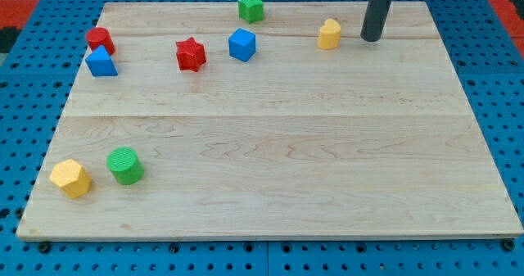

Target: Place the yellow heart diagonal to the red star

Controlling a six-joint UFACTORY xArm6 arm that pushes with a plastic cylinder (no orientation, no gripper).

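The yellow heart (329,33) sits near the view's top, right of centre. The red star (190,54) lies to its left, slightly lower, with a blue cube (241,44) between them. My tip (371,38) rests on the board just right of the yellow heart, a small gap apart from it. The dark rod rises out of the view's top.
A green star (250,6) is at the top centre. A red cylinder (100,39) and a blue triangle block (101,62) are at the upper left. A yellow hexagon (70,178) and a green cylinder (125,165) are at the lower left. The wooden board (270,186) lies on blue pegboard.
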